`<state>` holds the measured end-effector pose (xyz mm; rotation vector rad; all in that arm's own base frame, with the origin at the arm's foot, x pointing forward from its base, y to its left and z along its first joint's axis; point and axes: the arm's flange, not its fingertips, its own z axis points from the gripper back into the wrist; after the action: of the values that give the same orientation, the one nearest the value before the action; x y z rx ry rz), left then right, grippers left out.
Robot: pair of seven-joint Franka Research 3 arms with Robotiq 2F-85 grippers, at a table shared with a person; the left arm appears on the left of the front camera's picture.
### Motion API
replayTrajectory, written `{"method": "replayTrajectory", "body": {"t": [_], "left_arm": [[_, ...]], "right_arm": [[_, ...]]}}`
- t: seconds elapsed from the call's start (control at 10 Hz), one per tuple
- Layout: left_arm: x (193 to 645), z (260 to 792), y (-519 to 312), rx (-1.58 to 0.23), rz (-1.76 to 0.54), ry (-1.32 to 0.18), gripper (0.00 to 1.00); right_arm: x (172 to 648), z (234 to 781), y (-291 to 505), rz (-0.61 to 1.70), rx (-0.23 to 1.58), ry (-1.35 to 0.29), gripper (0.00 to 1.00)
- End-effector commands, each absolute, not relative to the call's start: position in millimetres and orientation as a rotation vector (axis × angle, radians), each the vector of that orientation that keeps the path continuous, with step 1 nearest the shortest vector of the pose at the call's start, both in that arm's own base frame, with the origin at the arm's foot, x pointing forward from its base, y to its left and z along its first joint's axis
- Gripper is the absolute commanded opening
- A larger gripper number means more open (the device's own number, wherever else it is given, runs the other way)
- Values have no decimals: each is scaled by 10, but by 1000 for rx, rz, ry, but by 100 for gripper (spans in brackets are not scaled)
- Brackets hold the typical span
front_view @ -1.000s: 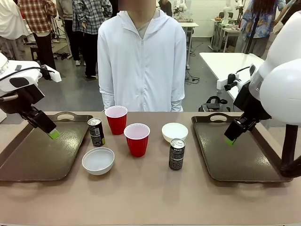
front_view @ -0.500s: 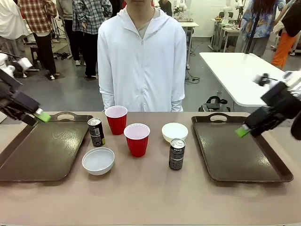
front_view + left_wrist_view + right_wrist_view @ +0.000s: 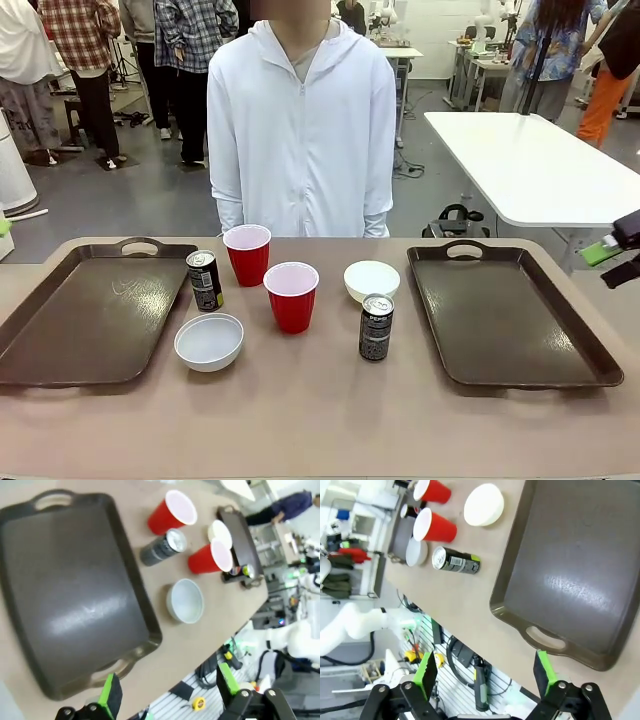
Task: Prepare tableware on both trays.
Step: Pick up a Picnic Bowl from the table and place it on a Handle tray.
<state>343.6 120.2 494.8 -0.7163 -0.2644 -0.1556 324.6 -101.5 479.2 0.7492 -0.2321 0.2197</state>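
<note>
Two dark brown trays lie on the table, the left tray (image 3: 90, 315) and the right tray (image 3: 510, 320), both bare. Between them stand two red cups (image 3: 247, 253) (image 3: 291, 296), two white bowls (image 3: 209, 341) (image 3: 371, 280) and two black cans (image 3: 205, 281) (image 3: 376, 327). My left gripper (image 3: 169, 690) hangs open high over the near rim of the left tray (image 3: 65, 595), holding nothing. My right gripper (image 3: 485, 674) is open too, above the outer end of the right tray (image 3: 575, 565). It shows at the far right edge of the front view (image 3: 612, 258).
A person in a white hooded jacket (image 3: 300, 120) stands at the far side of the table, hands down behind its edge. A white table (image 3: 530, 160) stands behind on the right. The table front is bare brown surface.
Both arms have swung up and outward, from over the trays to the picture's left and right edges. The tableware and trays have not moved.
</note>
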Motion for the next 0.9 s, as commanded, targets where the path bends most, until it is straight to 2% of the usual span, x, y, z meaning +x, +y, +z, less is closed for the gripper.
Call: {"method": "replayTrajectory", "body": {"t": [0.0, 0.3, 0.4, 0.8], "left_arm": [[3430, 4934, 1407, -753, -128, -285, 100], [3298, 4945, 1596, -783, -81, -326, 100], [3269, 5009, 1406, -777, -85, -335, 100], [3307, 4915, 1565, -745, -67, -300, 100]], "right_arm": [[3155, 4855, -1141, 196, 790, -273, 100], [3111, 4841, -1254, 159, 814, -280, 100], [3136, 4841, -1238, 179, 828, -278, 100], [3086, 4850, -1279, 145, 797, -265, 100]]}}
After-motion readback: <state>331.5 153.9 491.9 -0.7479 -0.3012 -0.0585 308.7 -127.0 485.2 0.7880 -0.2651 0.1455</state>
